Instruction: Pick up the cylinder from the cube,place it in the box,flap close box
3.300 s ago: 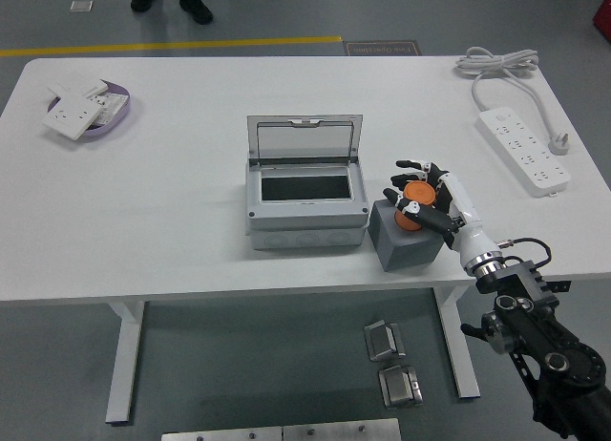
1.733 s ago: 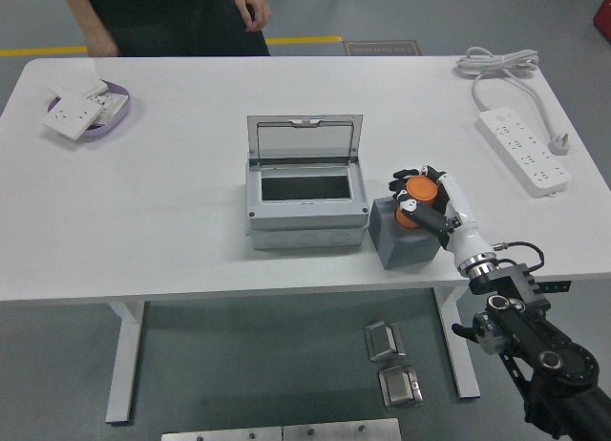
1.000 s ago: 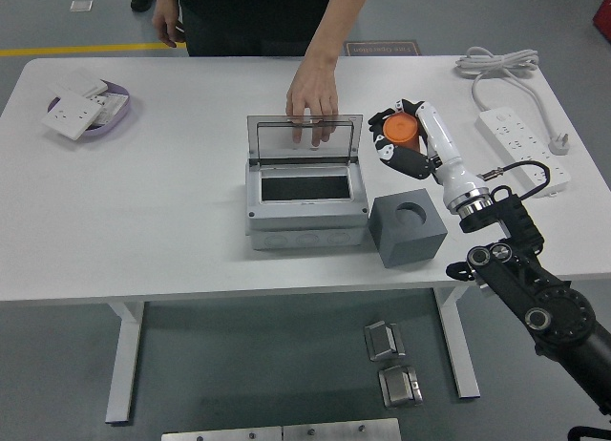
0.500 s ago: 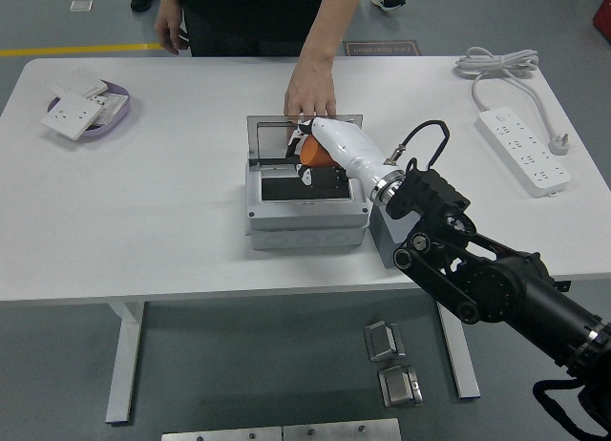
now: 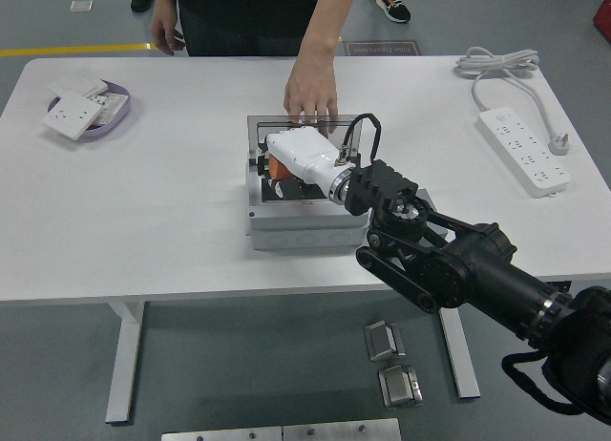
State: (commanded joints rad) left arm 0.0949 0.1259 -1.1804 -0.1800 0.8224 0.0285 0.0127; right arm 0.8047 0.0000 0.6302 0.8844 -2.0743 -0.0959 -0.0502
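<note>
My right hand (image 5: 279, 171) is shut on the orange cylinder (image 5: 275, 167) and holds it inside the left part of the open grey box (image 5: 304, 226) at the table's middle. The white back of the hand covers most of the cylinder and the box opening. The box's clear lid (image 5: 258, 126) stands upright at the back. A person's hand (image 5: 310, 91) rests on the lid's top edge. My black forearm (image 5: 430, 255) hides the grey cube. The left arm is out of view.
A purple tray (image 5: 119, 116) with white socket plates sits at the far left. A white power strip (image 5: 525, 150) and its coiled cable (image 5: 496, 61) lie at the far right. The person stands at the table's far side.
My right hand lifted the cylinder off the cube, carried it left over the box and lowered it into the opening. The person came up and put a hand on the lid.
</note>
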